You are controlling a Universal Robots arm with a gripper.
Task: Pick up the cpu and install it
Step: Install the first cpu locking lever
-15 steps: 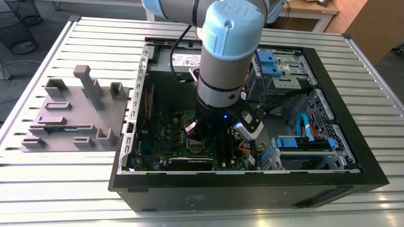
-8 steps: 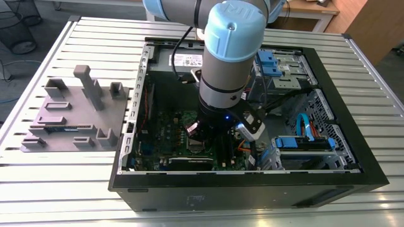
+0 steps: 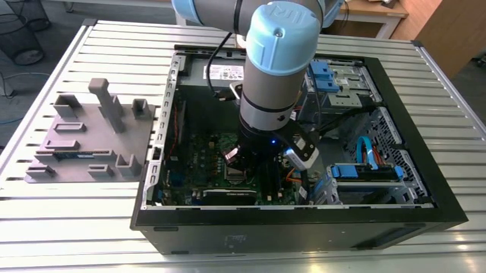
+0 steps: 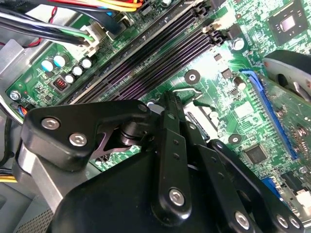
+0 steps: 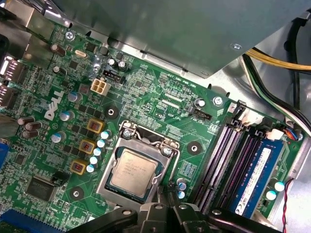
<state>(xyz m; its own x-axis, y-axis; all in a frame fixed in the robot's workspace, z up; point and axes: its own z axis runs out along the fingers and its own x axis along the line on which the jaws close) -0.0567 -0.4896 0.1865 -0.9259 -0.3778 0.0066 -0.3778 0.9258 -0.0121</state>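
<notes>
The black gripper [image 5: 163,213] hangs just above the socket, and its jaws are shut on nothing. In the first wrist view the cpu [image 5: 133,174], square with a dull silver lid, sits in the metal socket frame [image 5: 137,167] on the green motherboard [image 5: 160,102]. Beyond lie dark memory slots [image 5: 228,160] and the black computer case [image 3: 304,227] on the slatted metal table [image 3: 91,222].

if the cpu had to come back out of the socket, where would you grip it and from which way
Probably by two opposite edges, coming straight down from above. The cpu lies flat in the socket frame, silver top up, and the frame hugs its rim, so no sideways approach looks workable. The end effector sits just beside it.
</notes>
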